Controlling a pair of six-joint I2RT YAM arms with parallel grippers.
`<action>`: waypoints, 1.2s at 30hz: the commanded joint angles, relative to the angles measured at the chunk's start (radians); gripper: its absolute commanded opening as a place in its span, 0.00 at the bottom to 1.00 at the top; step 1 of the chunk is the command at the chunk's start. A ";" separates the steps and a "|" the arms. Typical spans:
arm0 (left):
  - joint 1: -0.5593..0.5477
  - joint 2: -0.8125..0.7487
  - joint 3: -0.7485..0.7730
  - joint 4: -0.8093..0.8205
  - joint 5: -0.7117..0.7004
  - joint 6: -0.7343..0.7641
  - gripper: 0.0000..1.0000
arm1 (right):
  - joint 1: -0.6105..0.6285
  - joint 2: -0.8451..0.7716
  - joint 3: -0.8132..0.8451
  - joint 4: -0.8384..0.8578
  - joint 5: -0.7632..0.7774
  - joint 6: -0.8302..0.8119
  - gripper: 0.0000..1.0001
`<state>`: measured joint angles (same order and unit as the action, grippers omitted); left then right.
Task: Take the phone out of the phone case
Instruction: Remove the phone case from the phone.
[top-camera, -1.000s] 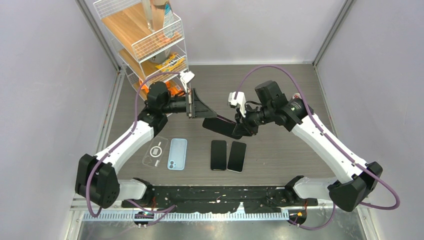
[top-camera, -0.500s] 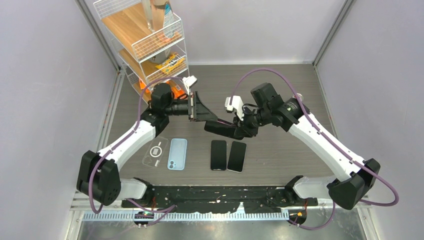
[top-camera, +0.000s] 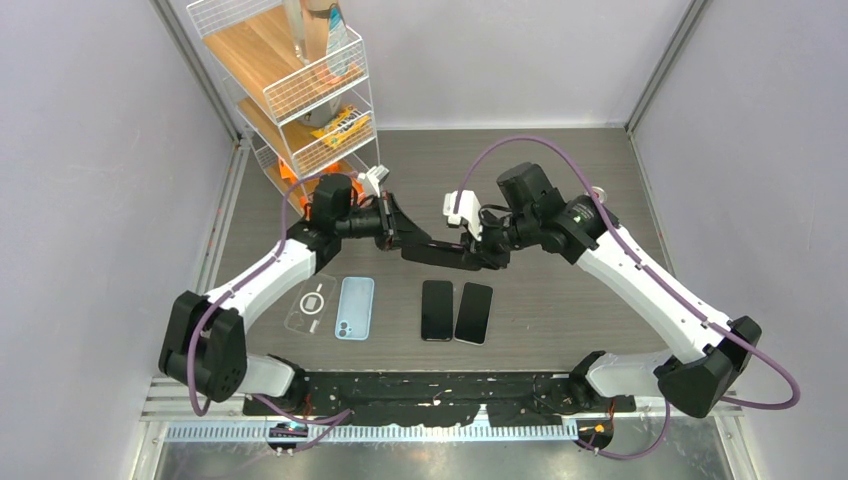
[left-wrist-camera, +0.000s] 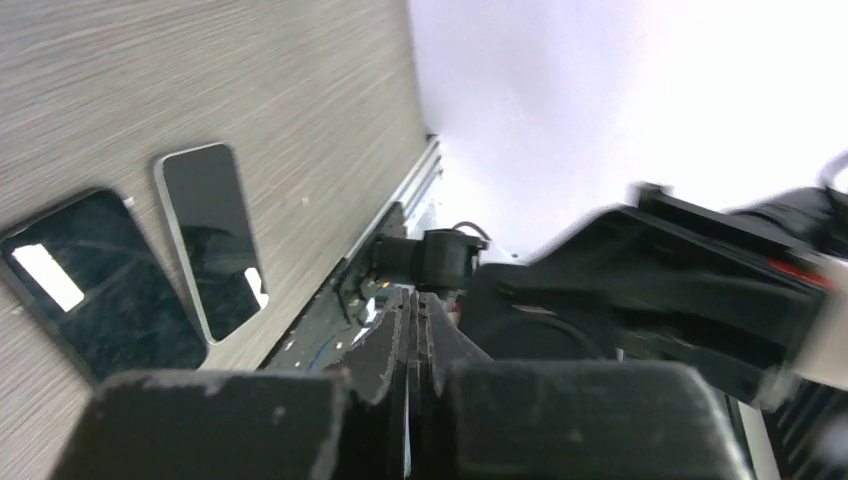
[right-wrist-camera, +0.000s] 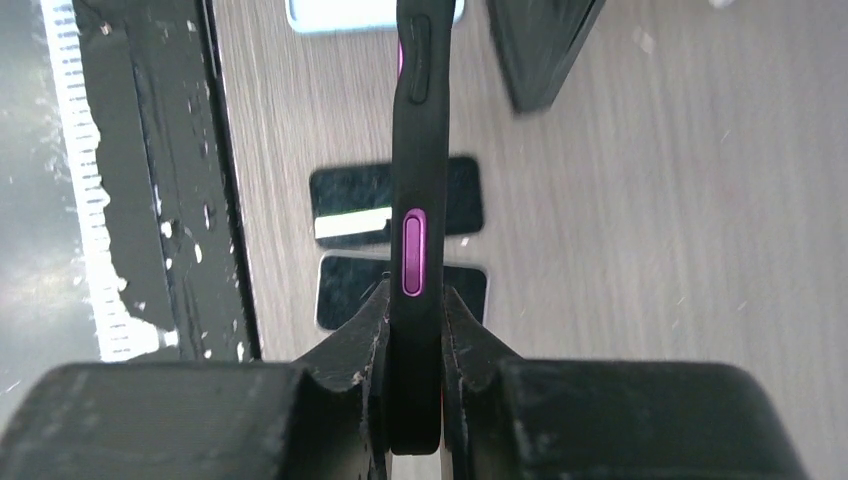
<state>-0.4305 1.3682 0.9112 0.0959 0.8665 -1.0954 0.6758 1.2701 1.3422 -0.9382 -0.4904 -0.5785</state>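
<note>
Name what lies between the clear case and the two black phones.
A light blue phone lies there, next to the clear case, in the top view.

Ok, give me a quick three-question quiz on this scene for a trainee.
1. True or false: the right gripper is clamped on the black cased phone, which is held up off the table.
2. How many dark-screened phones lie side by side on the table below the grippers? A) one B) two C) four
3. Fill in: the side button on the cased phone, seen from the right wrist view, is coloured ____.
Key: 1 true; 2 B; 3 magenta.
</note>
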 joint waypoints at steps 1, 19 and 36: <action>0.006 0.009 -0.009 -0.091 -0.087 0.064 0.00 | 0.019 -0.050 0.092 0.183 -0.096 -0.037 0.05; 0.044 -0.143 0.236 -0.605 0.071 1.007 0.60 | -0.141 -0.113 0.072 0.161 -0.421 0.056 0.05; -0.028 -0.339 0.343 -0.765 0.153 1.373 0.78 | -0.215 -0.124 0.041 0.215 -0.646 0.198 0.05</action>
<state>-0.4213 1.0046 1.1954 -0.6846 0.9668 0.2707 0.4671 1.1824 1.3800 -0.8230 -1.0302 -0.4362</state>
